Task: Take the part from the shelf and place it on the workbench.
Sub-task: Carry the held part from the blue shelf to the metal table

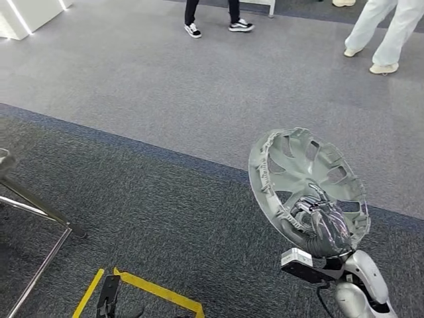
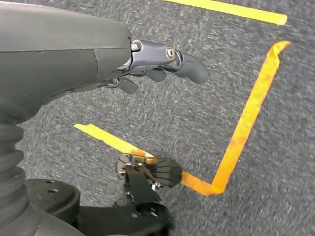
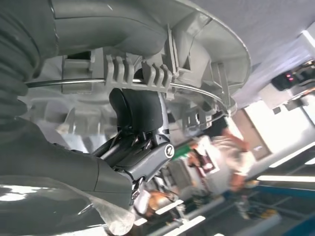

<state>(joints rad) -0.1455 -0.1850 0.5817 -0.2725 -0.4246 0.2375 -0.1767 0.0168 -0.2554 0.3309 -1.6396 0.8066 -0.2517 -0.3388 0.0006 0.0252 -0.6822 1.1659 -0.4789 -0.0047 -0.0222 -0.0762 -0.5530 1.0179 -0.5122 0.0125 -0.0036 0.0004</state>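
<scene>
The part is a grey plastic wheel cover [image 1: 305, 179] with spoke cut-outs, held up at the lower right of the head view. My right hand [image 1: 324, 228] grips its near rim from below. In the right wrist view the dark thumb [image 3: 141, 110] presses against the ribbed back of the wheel cover [image 3: 156, 34], just under its wire ring. My left hand [image 2: 163, 61] hangs over the carpet with its fingers loosely apart and nothing in them.
Grey carpet with yellow tape lines [image 1: 155, 290] lies below. A metal stand leg [image 1: 40, 209] reaches in from the left. Two people's legs and shoes [image 1: 217, 20] [image 1: 379, 40] stand at the far edge. A white unit [image 1: 30, 13] sits at top left.
</scene>
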